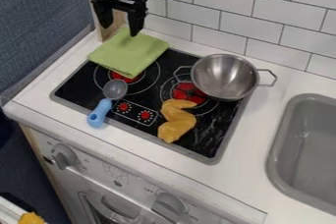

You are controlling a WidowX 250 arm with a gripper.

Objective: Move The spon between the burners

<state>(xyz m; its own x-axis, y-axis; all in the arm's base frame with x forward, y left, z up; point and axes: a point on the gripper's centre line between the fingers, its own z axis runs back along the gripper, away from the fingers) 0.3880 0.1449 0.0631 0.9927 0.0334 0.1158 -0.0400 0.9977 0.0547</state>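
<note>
A blue-handled spoon [108, 101] lies at the front left of the black cooktop [223, 142], its bowl on the glass and its handle [99, 113] reaching over the front edge toward the white surface [295, 83]. Above the cooktop's back left corner hangs the black gripper [120, 30], its jaws parted and holding nothing. The spoon is likely light, stiff plastic, sturdy but perhaps slick; the thick handle, near the neck, looks the best place to grasp, as the smooth, rounded bowl could slip or roll. On the cooktop's back left corner rests a green cloth [131, 51]; a two-handled metal pot [226, 78] sits at its back right, and a wavy orange-yellow piece [176, 120] lies toward its front right.
</note>
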